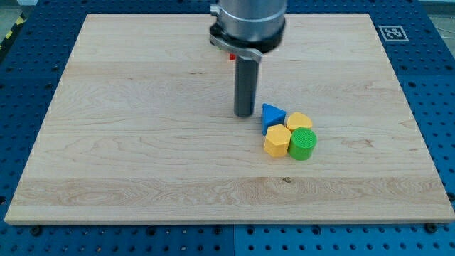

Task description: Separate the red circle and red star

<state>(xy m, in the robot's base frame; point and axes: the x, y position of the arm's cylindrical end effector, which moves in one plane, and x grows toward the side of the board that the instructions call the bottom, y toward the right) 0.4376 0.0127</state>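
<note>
My tip point(244, 114) rests on the wooden board point(128, 142) just left of a blue triangle point(271, 115), close to it but with a small gap. A small red patch point(232, 57) shows at the left edge of the arm's body near the view's top. Its shape cannot be made out. The rest of any red block is hidden behind the arm. I cannot see a red circle or red star as such.
A tight cluster lies right of my tip: the blue triangle, a yellow heart point(298, 121), a yellow hexagon point(277, 141) and a green circle point(302, 144). A marker tag point(392, 33) sits at the board's top right corner.
</note>
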